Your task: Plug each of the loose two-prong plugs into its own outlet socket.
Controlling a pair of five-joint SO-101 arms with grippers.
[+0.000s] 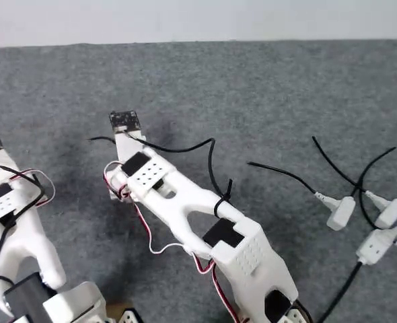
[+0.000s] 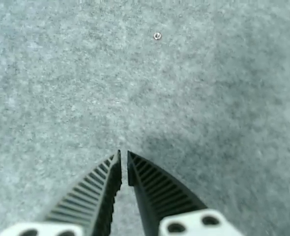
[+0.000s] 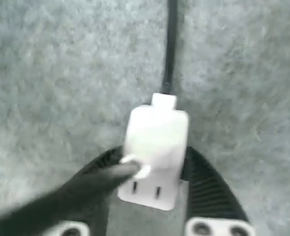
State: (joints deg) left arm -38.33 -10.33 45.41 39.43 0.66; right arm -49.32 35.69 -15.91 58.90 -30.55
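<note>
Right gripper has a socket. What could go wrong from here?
The right gripper grips the outlet socket near its slotted face, so a finger could block an incoming plug. The loose plugs lie among crossing black cords; lifting one may drag its neighbours.

Grey carpeted tabletop (image 1: 252, 87), pale wall (image 1: 198, 20) behind, one tiny ring-like speck (image 2: 157, 36) on it

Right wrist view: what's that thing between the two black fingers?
In the right wrist view, a white outlet socket sits between the right gripper's fingers; its black cord runs away over the grey carpet.
</note>
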